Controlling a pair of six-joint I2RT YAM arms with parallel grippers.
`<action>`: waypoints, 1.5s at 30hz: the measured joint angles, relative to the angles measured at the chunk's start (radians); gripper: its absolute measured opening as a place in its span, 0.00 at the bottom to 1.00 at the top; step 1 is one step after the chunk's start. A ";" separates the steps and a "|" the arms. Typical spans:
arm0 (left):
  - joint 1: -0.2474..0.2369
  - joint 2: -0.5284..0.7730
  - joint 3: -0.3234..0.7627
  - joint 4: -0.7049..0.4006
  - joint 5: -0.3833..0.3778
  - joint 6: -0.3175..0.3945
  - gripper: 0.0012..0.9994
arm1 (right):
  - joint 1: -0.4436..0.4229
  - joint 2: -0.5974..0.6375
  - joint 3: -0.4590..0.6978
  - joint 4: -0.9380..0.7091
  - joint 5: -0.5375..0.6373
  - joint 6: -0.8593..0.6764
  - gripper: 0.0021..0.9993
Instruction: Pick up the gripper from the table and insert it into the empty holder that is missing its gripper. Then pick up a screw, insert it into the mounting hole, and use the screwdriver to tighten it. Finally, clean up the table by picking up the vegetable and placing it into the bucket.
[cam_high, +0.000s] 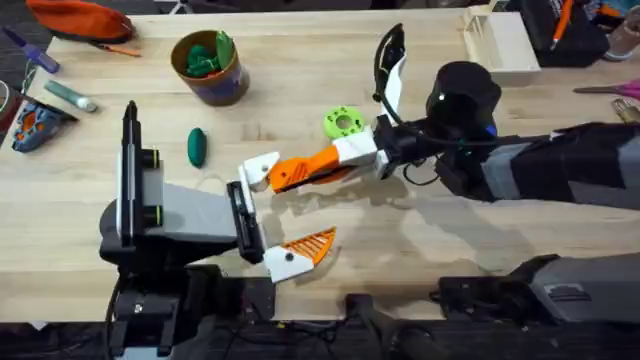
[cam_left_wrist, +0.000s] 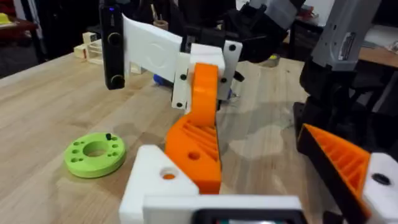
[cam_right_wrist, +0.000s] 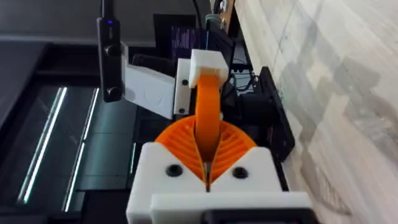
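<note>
The right gripper (cam_high: 300, 172) is clamped on the small orange ribbed plastic gripper (cam_high: 310, 170), pressing it against the white wedge-shaped holder (cam_high: 258, 170), just beside the lime-green disc (cam_high: 343, 123).

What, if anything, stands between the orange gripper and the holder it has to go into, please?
Nothing visible does. The right gripper is shut on the gripper, whose end already meets the holder. The green disc lies off to the side, clear of that line.
</note>
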 joint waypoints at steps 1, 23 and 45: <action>0.000 0.000 0.000 0.000 -0.003 0.000 0.99 | 0.002 0.001 0.000 0.000 0.004 0.001 0.01; 0.000 0.000 0.000 0.000 -0.004 -0.007 0.99 | 0.044 0.034 0.012 0.053 0.097 0.011 0.01; 0.003 0.000 0.000 0.000 -0.008 -0.017 0.99 | 0.080 0.063 0.019 0.077 0.148 0.026 0.01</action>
